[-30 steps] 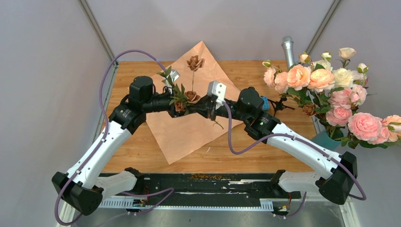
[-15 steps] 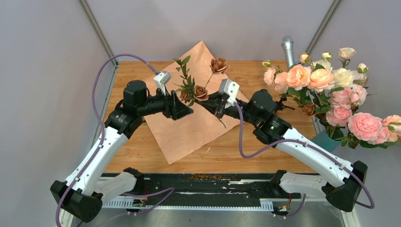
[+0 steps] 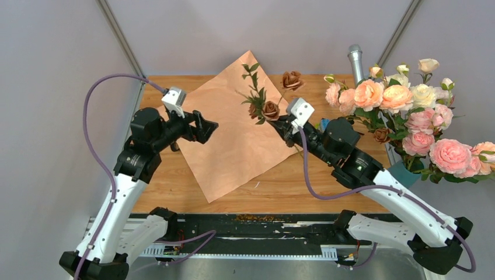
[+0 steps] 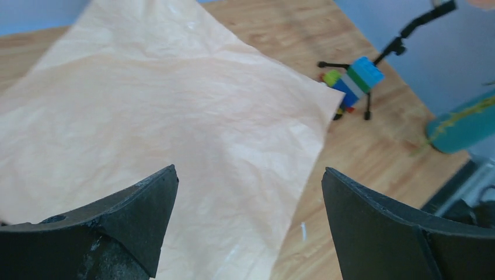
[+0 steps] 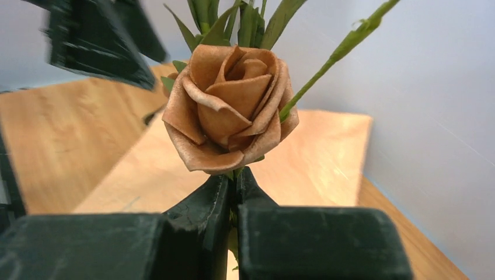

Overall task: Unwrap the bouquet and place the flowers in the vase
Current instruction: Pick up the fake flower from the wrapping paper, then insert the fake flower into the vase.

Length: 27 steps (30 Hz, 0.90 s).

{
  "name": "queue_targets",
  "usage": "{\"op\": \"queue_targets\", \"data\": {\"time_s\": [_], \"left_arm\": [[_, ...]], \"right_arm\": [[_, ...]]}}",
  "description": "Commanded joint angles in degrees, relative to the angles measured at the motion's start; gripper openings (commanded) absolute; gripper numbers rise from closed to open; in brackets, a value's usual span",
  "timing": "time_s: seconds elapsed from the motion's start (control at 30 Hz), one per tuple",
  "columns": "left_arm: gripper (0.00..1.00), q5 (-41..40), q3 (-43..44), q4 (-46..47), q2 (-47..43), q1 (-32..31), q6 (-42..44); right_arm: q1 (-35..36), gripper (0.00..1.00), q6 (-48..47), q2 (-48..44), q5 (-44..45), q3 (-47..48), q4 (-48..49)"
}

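**Top external view.** The left gripper point(image 3: 202, 125) hovers at left centre of the frame, over the left edge of the kraft paper point(image 3: 233, 149). Its fingers are spread wide and hold nothing. The right gripper point(image 3: 280, 121) sits just right of centre, its fingers pinching the lower stems of the flowers point(image 3: 270, 109). These are three tan-brown roses and a green leafy sprig, raised above the upper right part of the paper. The paper lies unfolded and flat on the wooden table point(image 3: 169, 186). The teal vase point(image 3: 400, 172) stands at the right edge of the table, well apart from the flowers. It is largely hidden behind a mass of large peach and pink roses point(image 3: 397, 99). A silver microphone point(image 3: 355, 61) rises behind those roses.

**Left wrist view.** The two black fingers point(image 4: 140, 204) occupy the lower corners, spread apart with nothing between them. The paper fills the left and centre of the frame below them. At upper right, a stack of coloured blocks point(image 4: 353, 84) sits just beside the paper's corner, among thin black stand legs point(image 4: 369, 108). The vase shows at the right edge.

**Right wrist view.** The fingers point(image 5: 204, 204) are pressed together on the green stem just under one rose head, which fills the centre. A second stem runs to the upper right. The left gripper appears blurred at upper left.
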Motion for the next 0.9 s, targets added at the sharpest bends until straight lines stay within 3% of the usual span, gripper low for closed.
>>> {"op": "queue_targets", "data": {"time_s": [0.0,0.23,0.37,0.73,0.87], "left_arm": [[1.0,-11.83,-1.73,0.27,-3.92,3.31,6.53],[1.0,-11.76,-3.0,-0.7,-3.43,5.96,11.08],[1.0,-10.19,-5.88,0.64,-5.4,5.95,12.23],[1.0,-11.62,-12.01,3.0,-8.41,5.59,12.65],[1.0,-11.66,-13.26,3.28,-9.24,5.33,12.97]], "right_arm": [[0.06,0.0,-5.46,-5.65,21.6,5.1,-10.5],[-0.31,0.0,-15.97,-9.78,44.64,10.99,-16.73],[-1.75,0.0,-21.57,-12.05,52.42,12.21,-16.55],[-5.54,0.0,-32.73,-17.11,52.64,7.78,-6.63],[-12.37,0.0,-33.03,-14.23,48.62,7.17,-5.94]]}}
